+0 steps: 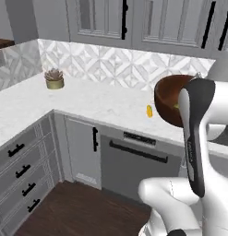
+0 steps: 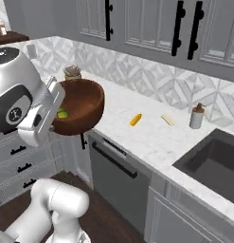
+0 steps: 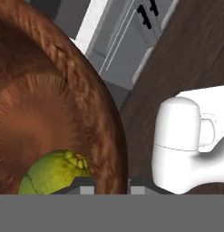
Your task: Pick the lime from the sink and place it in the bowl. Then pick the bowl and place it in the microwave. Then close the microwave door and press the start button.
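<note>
You have the bowl (image 2: 80, 111) lifted off the tabletop (image 2: 151, 135), its rim pinched in the claw (image 3: 111, 188), and the lime (image 3: 52, 174) sits inside at about 7 to 8 o'clock in the hand view. The bowl tips noticeably, so keep it as level as you can and swing slowly toward the microwave, or the lime may roll out. Count one bowl, one lime, one elongated yellow-orange item (image 2: 135, 119) lying on the tabletop, one small potted plant (image 1: 54, 78) at 10 o'clock, and one sink (image 2: 211, 166).
</note>
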